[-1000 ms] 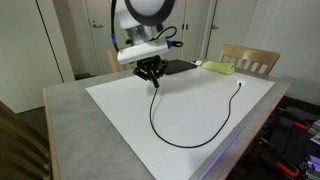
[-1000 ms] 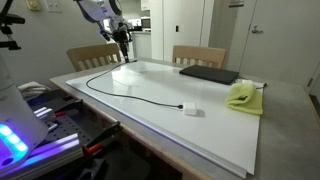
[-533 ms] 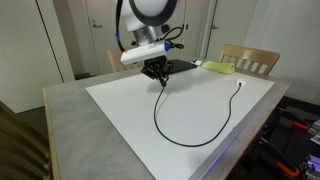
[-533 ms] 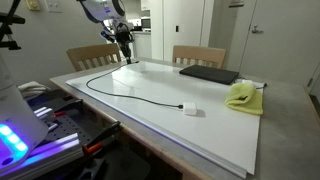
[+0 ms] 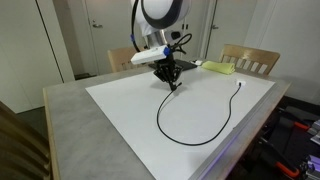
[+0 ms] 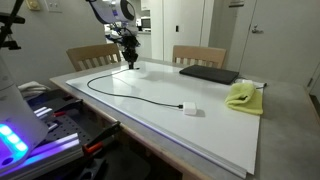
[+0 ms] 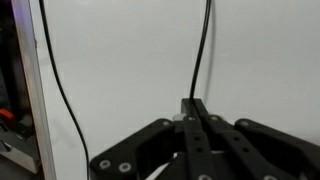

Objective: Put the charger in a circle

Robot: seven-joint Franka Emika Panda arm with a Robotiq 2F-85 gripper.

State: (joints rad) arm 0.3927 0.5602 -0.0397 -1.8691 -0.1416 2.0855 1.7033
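In an exterior view, the tool (image 5: 171, 84) hangs over the far part of the white sheet (image 5: 120, 100) that covers most of the tabletop (image 5: 65, 110). Its fingers are pinched together on one end of the charger cable (image 5: 190, 143). From there the black cable drops to the sheet and swings toward the sheet's near edge. It then bends back up in an open U, and its other end lies close to the sheet's side edge. Just past the sheet's far edge sit a black pad (image 5: 188, 66) and a yellow-green cloth (image 5: 218, 67), both apart from the cable.

In an exterior view from another side, the tool (image 6: 130, 63) is above a far corner region of the sheet (image 6: 200, 130), pointing down, with the cable (image 6: 130, 95) running out from under it. The line curves out toward the sheet's edge, then crosses the middle of the sheet and ends in a small white plug (image 6: 190, 110). The pad (image 6: 210, 74) and the cloth (image 6: 243, 97) rest on the sheet's opposite side, clear of the plug.

In the wrist view, the tool (image 7: 195, 108) shows its two fingers shut tight with the cable (image 7: 203, 50) caught between their tips. The cable rises straight away from them across the sheet (image 7: 130, 60). A second stretch of the same cable curves along the sheet's edge, well apart from the held part.
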